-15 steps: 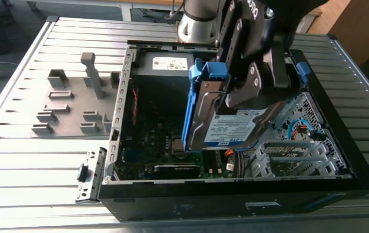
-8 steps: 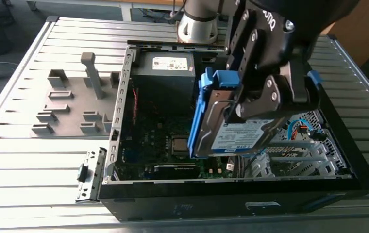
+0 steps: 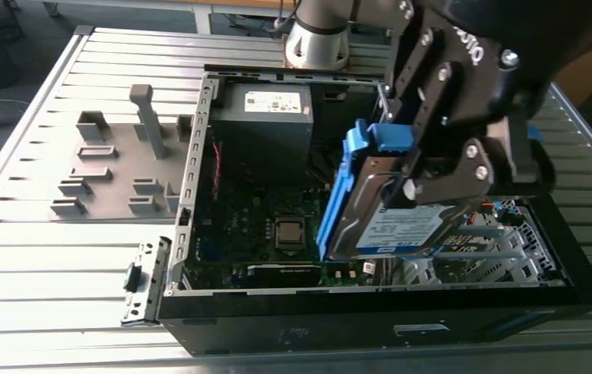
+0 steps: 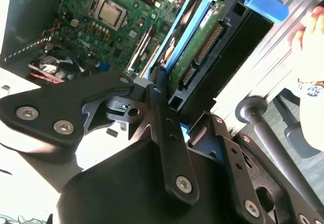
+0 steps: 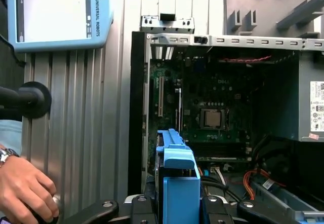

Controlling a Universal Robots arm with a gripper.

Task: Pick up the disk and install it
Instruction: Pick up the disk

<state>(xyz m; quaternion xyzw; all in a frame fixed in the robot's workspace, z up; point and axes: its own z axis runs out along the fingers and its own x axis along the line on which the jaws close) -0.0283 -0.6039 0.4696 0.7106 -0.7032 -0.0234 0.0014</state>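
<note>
A white-and-blue label lies on the disk above the open computer case; a white sticker sits on the grey power-supply box inside the case. Their print cannot be made out.

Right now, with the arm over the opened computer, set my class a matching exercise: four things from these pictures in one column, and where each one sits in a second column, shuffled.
Column one
1. the disk
2. the power-supply box
3. the processor chip
4. the grey fixture blocks

Column two
A. on the ribbed table, outside the case, at the exterior view's left
B. clamped in the gripper, tilted above the open case
C. flat on the green board inside the case
D. in a corner of the case, white sticker on it

Pairs: 1-B, 2-D, 3-C, 4-A
</note>
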